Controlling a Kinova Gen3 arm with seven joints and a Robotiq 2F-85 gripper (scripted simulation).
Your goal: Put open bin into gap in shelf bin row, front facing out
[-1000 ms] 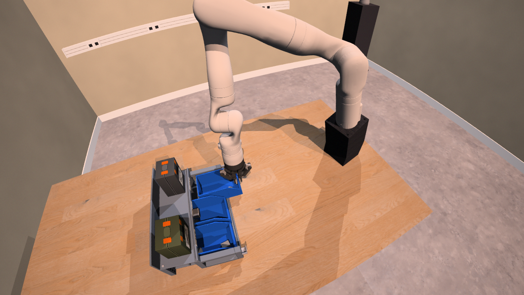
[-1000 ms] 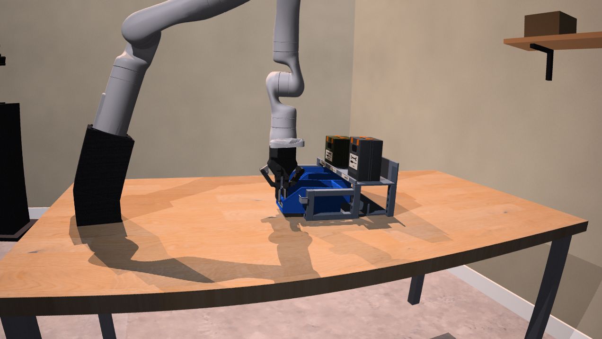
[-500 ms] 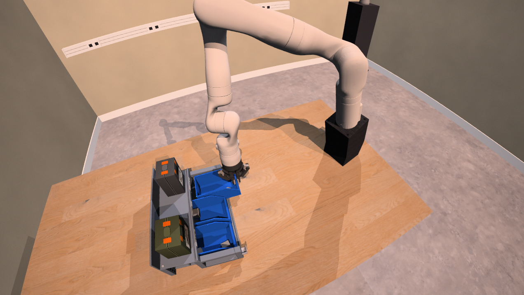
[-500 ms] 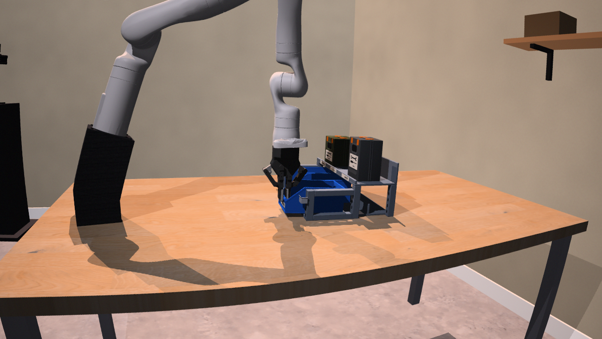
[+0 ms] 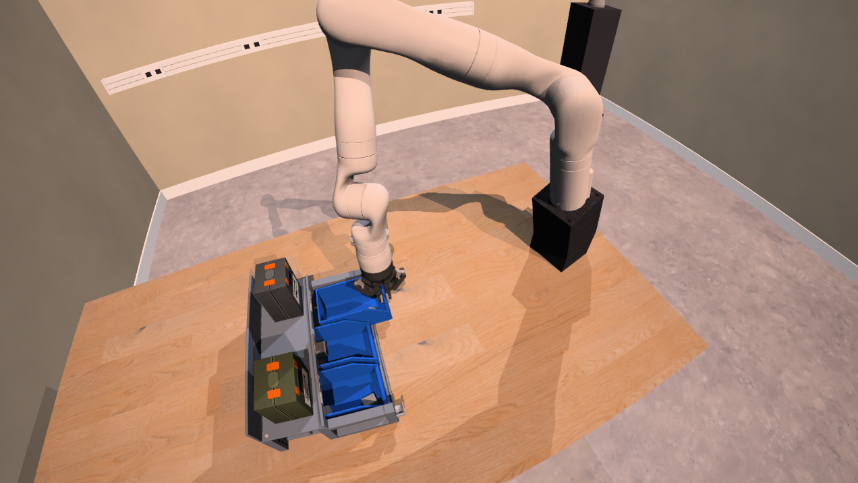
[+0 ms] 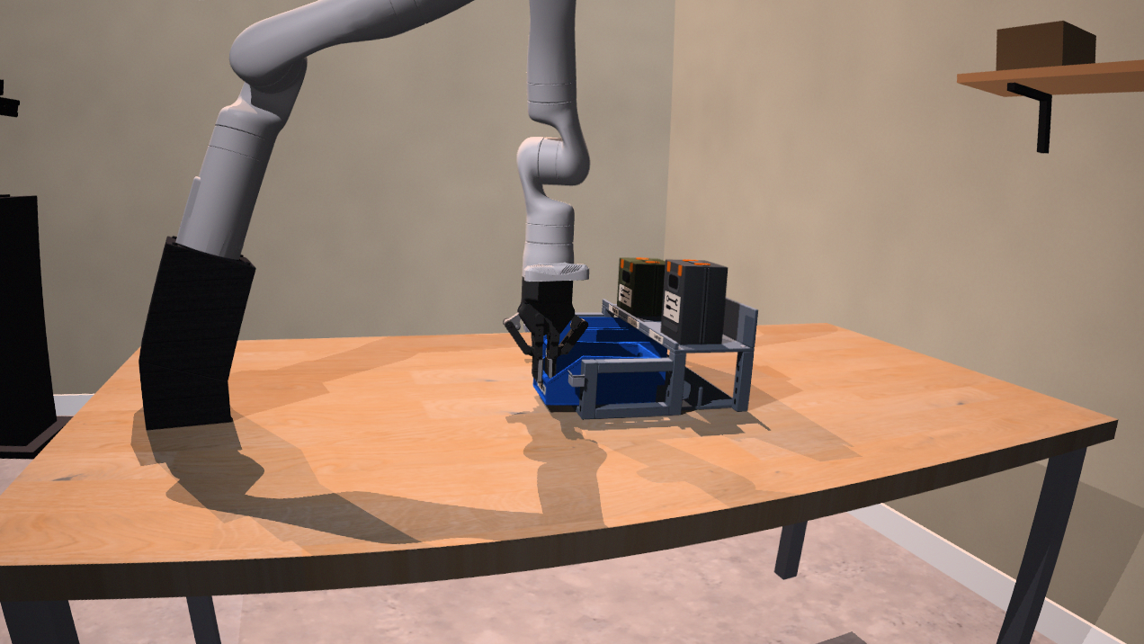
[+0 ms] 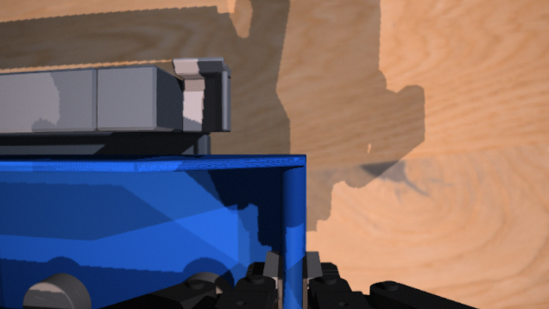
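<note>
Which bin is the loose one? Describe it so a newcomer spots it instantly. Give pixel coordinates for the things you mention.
On the wooden table (image 5: 456,384) (image 6: 360,448), find the grey shelf (image 5: 282,336) (image 6: 676,380) carrying two orange-latched cases. In front of its raised board sits a row of three blue bins. The loose bin (image 5: 348,303) (image 6: 564,393) (image 7: 129,203) is at the dark grey case's end, jutting out past its neighbours, front edge pinched by the end effector (image 5: 382,298) (image 6: 546,371) (image 7: 293,273).

Gripper (image 5: 383,296) (image 6: 545,374) (image 7: 293,273) pointing down, fingers nearly together; wrist above it; arm (image 5: 420,42) (image 6: 552,48) arched high.

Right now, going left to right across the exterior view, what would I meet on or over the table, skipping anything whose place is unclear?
Black base → fingers → green case → grey case.
</note>
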